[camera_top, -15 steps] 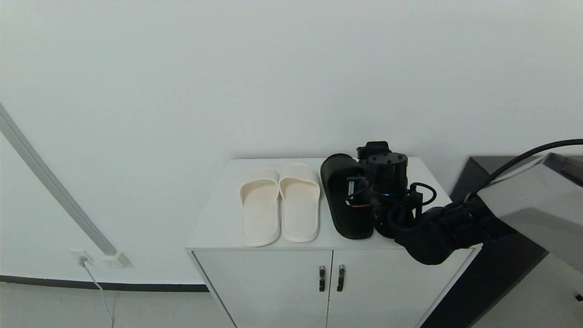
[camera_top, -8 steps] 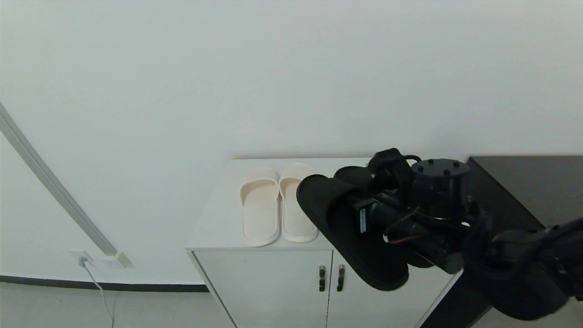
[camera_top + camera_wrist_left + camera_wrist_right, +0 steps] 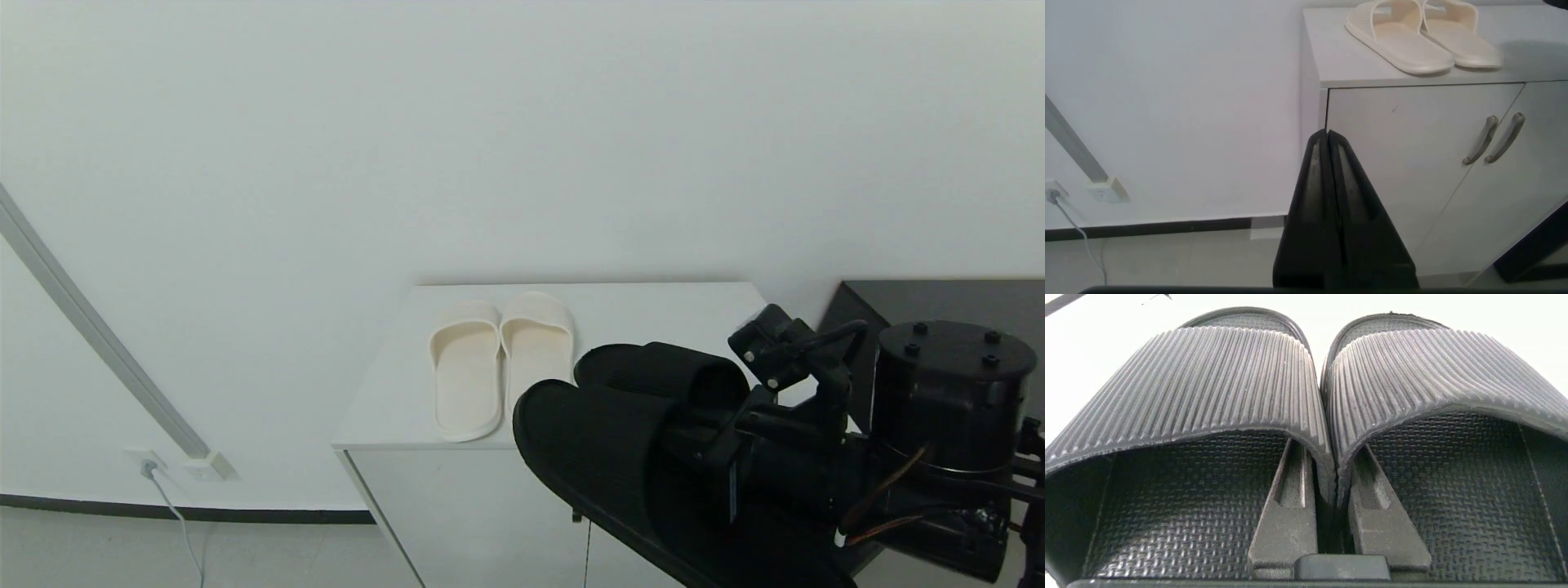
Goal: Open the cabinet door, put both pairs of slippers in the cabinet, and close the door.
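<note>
The right gripper (image 3: 1328, 469) pinches the two black ribbed rubber slippers (image 3: 629, 425) together by their inner walls, up in the air in front of the white cabinet (image 3: 384, 400). They look light and bendy. The left gripper (image 3: 1328, 155) is closed and empty.

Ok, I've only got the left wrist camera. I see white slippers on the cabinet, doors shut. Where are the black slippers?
Observer: The right gripper holds the black slippers in the air.
Operator: Both at once?
Observer: Yes, side by side; one finger sits inside each, pinching their inner walls together.
Operator: Where's that?
Observer: In the head view they block the front of the cabinet on its right side.
</note>
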Available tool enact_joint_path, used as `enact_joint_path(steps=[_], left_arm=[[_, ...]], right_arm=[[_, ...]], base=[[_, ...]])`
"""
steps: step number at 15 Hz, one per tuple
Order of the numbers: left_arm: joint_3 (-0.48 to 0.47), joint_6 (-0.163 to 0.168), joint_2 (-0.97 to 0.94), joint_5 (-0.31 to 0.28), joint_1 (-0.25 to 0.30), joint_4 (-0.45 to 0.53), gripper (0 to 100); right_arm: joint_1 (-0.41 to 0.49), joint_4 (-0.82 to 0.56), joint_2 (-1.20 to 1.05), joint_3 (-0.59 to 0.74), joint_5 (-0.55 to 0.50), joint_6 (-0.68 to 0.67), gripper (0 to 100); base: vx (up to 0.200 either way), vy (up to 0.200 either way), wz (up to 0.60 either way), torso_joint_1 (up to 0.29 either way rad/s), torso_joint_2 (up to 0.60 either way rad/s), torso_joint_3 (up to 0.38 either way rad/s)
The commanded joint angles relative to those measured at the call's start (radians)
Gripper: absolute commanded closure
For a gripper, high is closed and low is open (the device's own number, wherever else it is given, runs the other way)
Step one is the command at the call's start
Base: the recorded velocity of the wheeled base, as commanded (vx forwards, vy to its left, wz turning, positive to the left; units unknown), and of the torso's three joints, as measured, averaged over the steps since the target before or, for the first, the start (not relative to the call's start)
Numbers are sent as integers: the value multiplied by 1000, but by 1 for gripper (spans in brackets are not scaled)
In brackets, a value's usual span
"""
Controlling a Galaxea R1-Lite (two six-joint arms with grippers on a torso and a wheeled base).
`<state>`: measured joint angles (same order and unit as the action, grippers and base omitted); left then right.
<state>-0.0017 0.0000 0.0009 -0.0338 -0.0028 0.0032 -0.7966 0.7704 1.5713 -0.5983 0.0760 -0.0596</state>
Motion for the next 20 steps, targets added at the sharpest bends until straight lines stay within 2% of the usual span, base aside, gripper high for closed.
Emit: enact_joint_path(steps=[1, 6, 20], left_arm=[[0, 0, 1, 0, 1, 0, 100], [0, 0, 1, 0, 1, 0, 100], [0, 0, 1, 0, 0, 0, 100]], right_arm=[[-1, 0, -7, 8, 2, 0, 100], [-1, -2, -5, 11, 2, 0, 100], [-3, 7, -2, 55, 25, 30, 100]], base=[[-200, 0, 0, 2, 2, 2], [-200, 0, 0, -2, 3, 8], [0, 0, 0, 0, 0, 0]])
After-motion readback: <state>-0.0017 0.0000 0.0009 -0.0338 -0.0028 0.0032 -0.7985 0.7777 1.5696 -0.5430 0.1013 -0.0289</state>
